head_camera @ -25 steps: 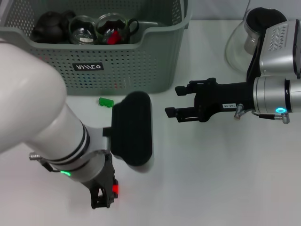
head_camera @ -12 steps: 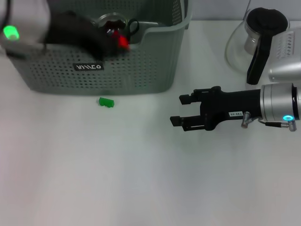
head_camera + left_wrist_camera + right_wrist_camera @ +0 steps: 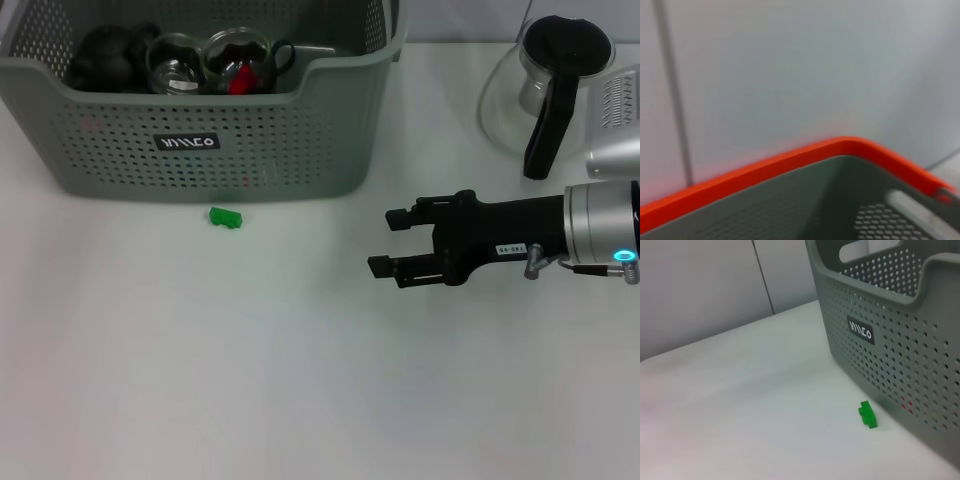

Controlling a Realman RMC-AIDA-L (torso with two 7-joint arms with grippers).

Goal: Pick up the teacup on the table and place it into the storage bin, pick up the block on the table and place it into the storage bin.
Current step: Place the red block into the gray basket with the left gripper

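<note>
Green block (image 3: 225, 217) lay on the worktop (image 3: 250, 380) just before the storage bin (image 3: 300, 130). Your right pincer (image 3: 385, 242) hung open and empty, well apart from it; you needed to reach over and close on it.

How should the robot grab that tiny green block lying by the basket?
Probably from straight above, pinching the green block across its narrow sides. It is small and lies flat on the table, close in front of the storage bin wall, so a sideways approach risks bumping the bin. The right gripper, open and empty over the table, is the only one in the head view.
</note>
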